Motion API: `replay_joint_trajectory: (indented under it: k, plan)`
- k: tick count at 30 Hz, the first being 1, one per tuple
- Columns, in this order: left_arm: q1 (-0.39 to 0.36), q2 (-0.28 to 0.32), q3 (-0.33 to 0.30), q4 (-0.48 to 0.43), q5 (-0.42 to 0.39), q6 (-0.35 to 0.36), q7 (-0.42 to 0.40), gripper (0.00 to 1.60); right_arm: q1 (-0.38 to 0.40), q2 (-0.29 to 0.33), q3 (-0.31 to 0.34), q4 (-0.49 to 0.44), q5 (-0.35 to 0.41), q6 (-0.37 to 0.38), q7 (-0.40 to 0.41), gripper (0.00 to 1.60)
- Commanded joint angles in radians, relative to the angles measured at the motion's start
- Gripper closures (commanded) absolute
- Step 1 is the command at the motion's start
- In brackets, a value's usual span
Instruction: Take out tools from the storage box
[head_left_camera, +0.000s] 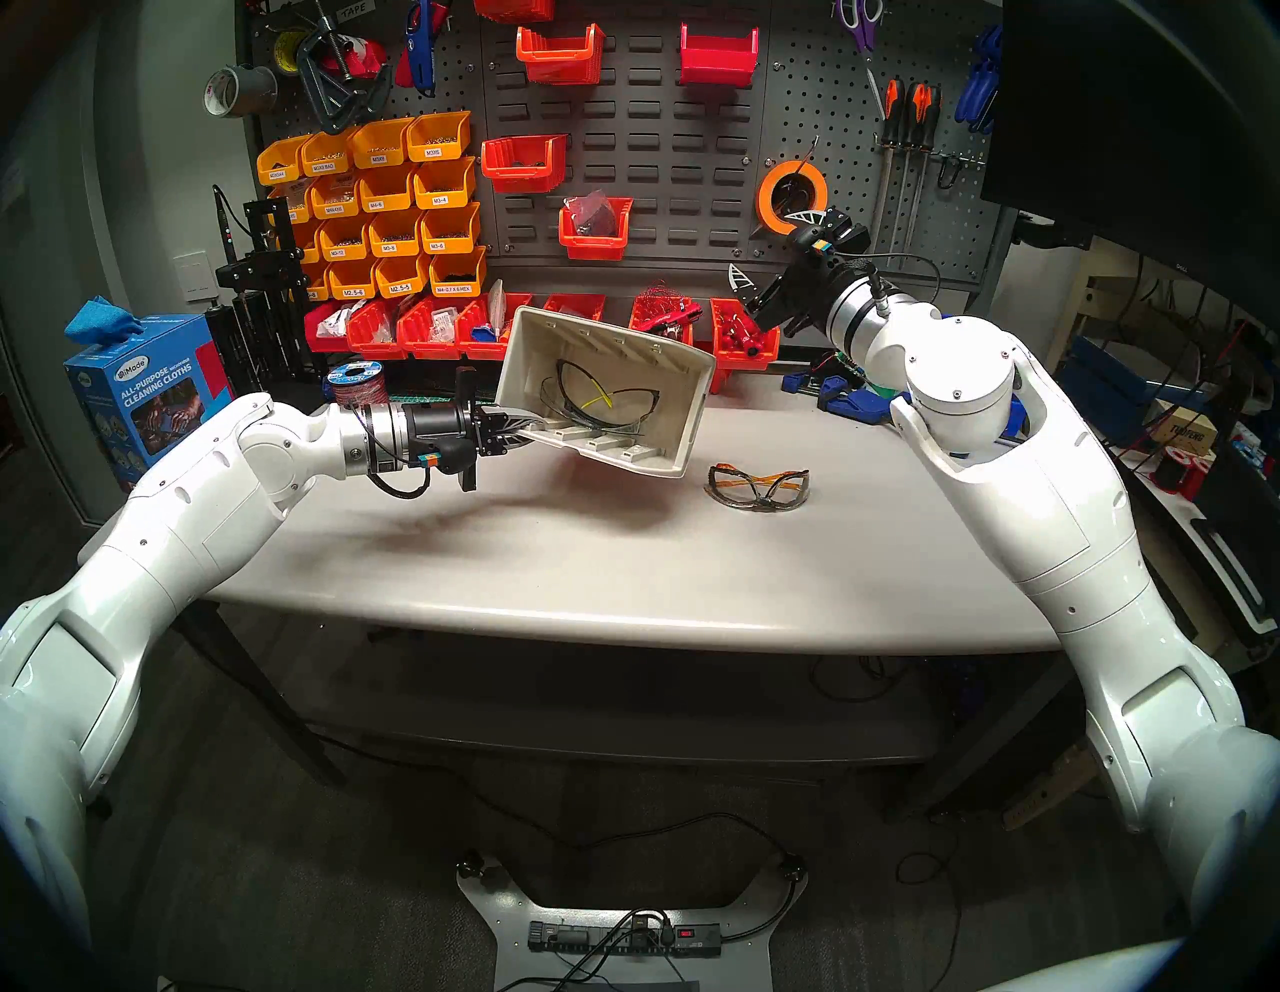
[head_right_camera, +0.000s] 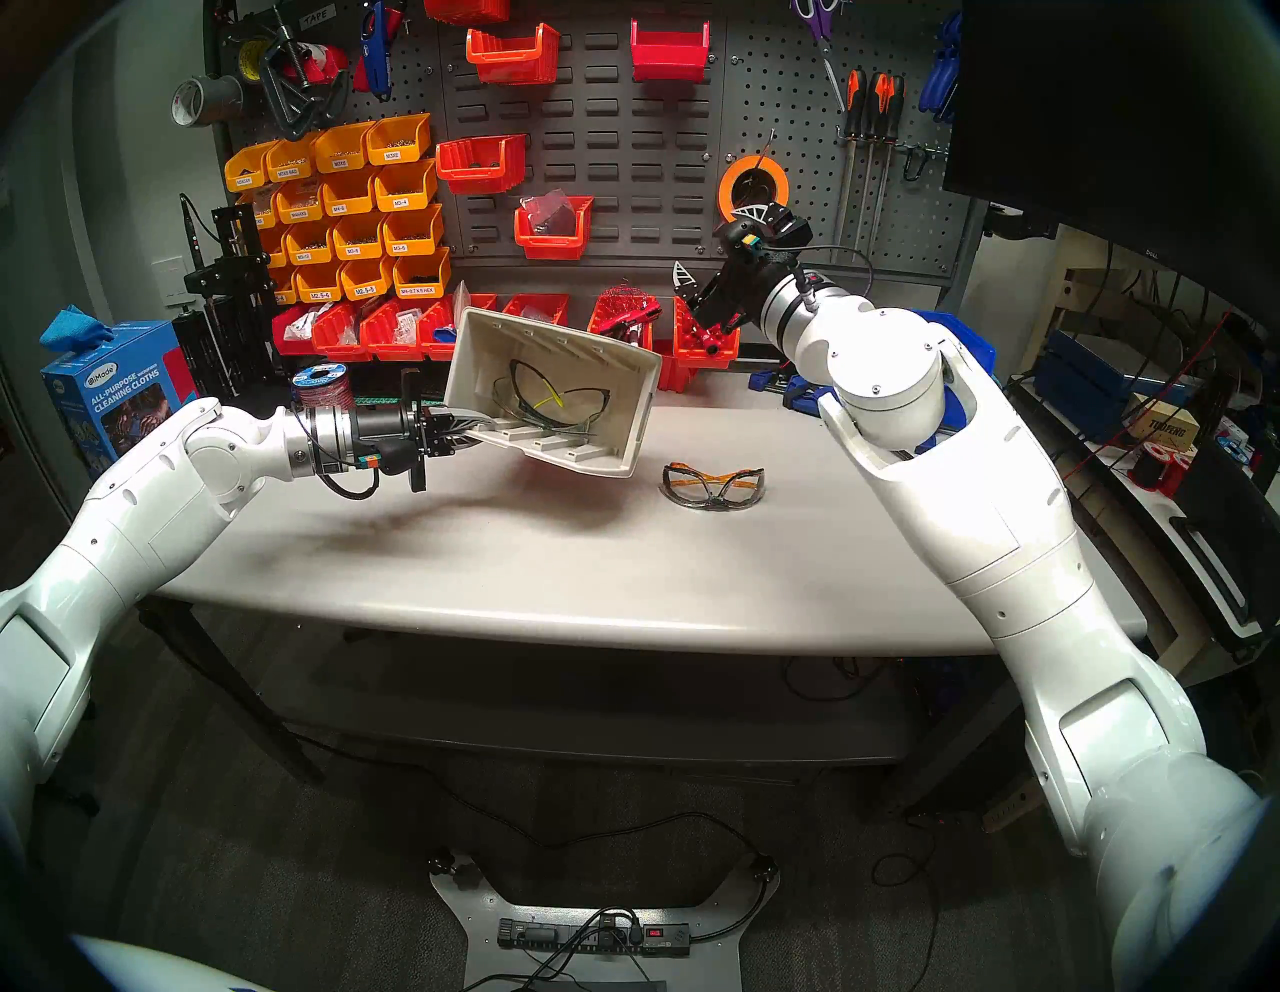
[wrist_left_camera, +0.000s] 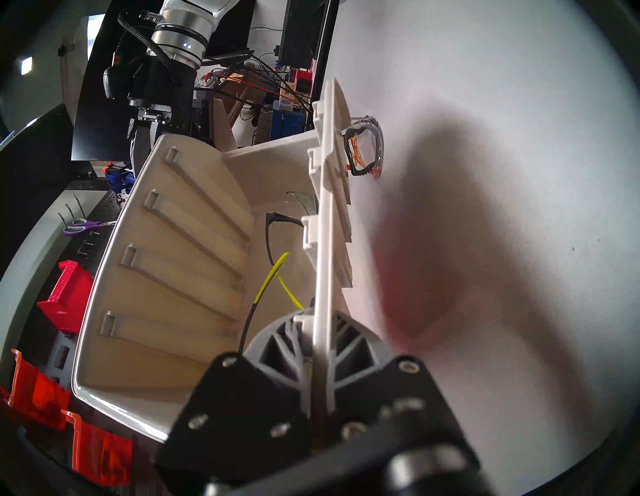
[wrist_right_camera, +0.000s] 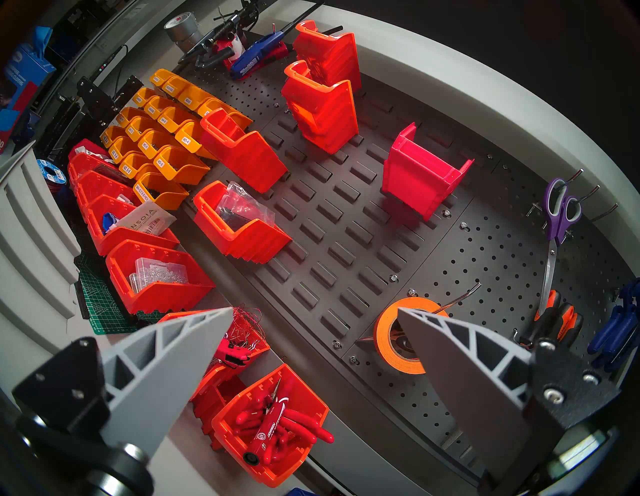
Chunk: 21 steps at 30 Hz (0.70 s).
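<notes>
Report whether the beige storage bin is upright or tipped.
Tipped: the beige storage bin, lifted off the table by the left gripper, has its opening facing sideways.

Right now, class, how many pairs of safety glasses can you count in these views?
2. The orange-armed glasses lie on the table. The grey-and-yellow glasses sit inside the tilted beige bin, held by the left gripper. Nothing else shows inside.

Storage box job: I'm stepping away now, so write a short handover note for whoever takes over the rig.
Left gripper: shut on the side wall of the beige storage box, held tipped above the table.
Right gripper: open, empty, raised near the pegboard.
Done: orange-armed safety glasses lie on the table.
Left: grey-and-yellow safety glasses are inside the box; get them out.
</notes>
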Motion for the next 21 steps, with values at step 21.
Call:
replay_joint_trajectory:
  k: [21]
  plan:
    - [-0.034, 0.02, 0.067, 0.008, 0.273, 0.001, 0.404, 1.6, 0.009, 0.002, 0.011, -0.01, 0.001, 0.001, -0.005, 0.0]
